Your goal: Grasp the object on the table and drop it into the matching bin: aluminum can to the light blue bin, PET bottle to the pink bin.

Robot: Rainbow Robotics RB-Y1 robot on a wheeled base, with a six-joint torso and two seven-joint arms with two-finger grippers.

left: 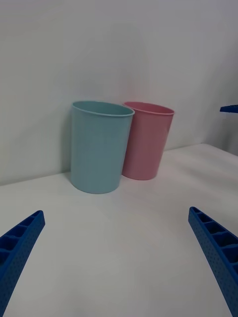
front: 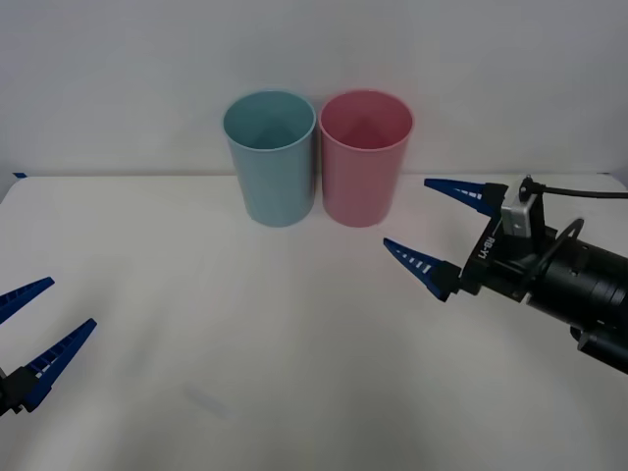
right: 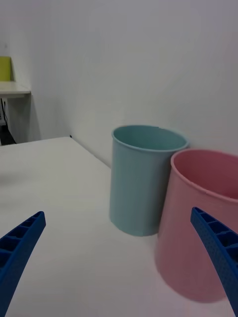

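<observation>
Blue ribbed fingers of the left gripper [front: 34, 339] sit nearest the front camera, low at the left edge, spread wide and holding nothing — a waiting pose, I would judge, well apart from both bins. Over on the right, the right gripper [front: 442, 231] hangs above the table [front: 245, 373] just beside the pink bin [front: 365, 157], its fingers also spread wide with nothing between them. That placement, near the bins and empty, fits an arm at the drop-off end of the job rather than reaching for a pickup.

Both bins stand upright, side by side and touching or nearly so, against the back wall; the light blue bin [front: 270, 157] is on the left. What shows of their insides looks bare, though the bottoms are hidden. Where the red can is I cannot tell — possibly deep in a bin.
</observation>
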